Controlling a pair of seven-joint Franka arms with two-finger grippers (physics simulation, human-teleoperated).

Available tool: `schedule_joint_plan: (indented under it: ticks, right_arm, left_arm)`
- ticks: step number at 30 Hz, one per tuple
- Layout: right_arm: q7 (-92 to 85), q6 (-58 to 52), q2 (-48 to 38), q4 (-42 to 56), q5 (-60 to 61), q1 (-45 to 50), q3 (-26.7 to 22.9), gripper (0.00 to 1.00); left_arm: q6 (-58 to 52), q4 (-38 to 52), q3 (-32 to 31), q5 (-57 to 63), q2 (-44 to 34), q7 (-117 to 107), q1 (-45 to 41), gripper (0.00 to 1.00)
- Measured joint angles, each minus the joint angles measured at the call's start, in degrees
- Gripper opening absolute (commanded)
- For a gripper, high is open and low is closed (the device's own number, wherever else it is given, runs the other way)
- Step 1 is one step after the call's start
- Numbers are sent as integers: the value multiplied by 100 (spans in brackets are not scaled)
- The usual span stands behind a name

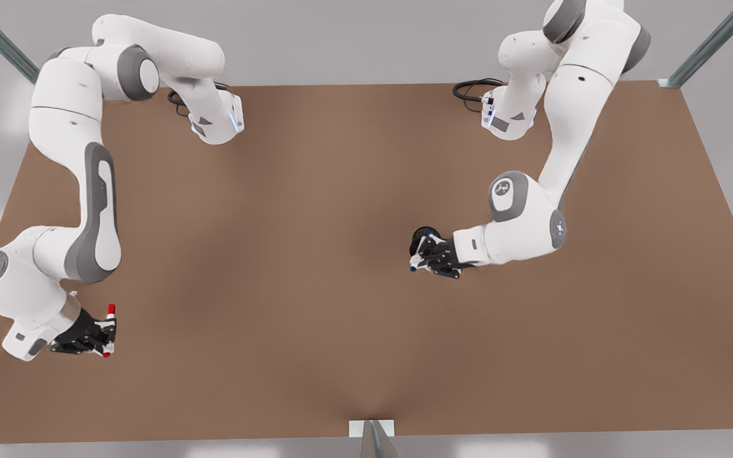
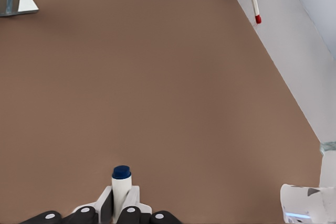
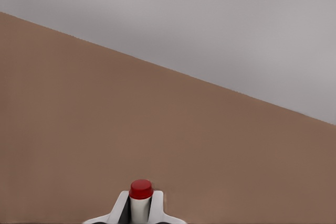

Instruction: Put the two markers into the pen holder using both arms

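The left gripper is over the middle of the brown desk, a little toward the front view's right. Its fingers are closed on the blue marker. In the left wrist view the white barrel comes out between the fingers and ends in the blue cap. The holder is a small black cup just beside this gripper and partly hidden behind it; I cannot tell if the marker touches it.

The right gripper is near the desk corner at the front view's lower left. Its fingers are closed on the red marker, with the red cap standing out between them in the right wrist view. This marker is above the desk, well apart from the holder.
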Motion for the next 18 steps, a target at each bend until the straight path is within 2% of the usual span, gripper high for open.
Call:
schedule_joint_plan:
  ticks: [6, 18]
  right_arm:
    - [558, -470, -128, 168, -59, 617, 420, 26]
    - [1901, -664, -190, 385, -79, 1601, 555, 27]
  left_arm:
    - [479, -1018, 6, -1343, -168, 1885, 279, 21]
    - [897, -1511, 9, -1949, 77, 4762, 189, 21]
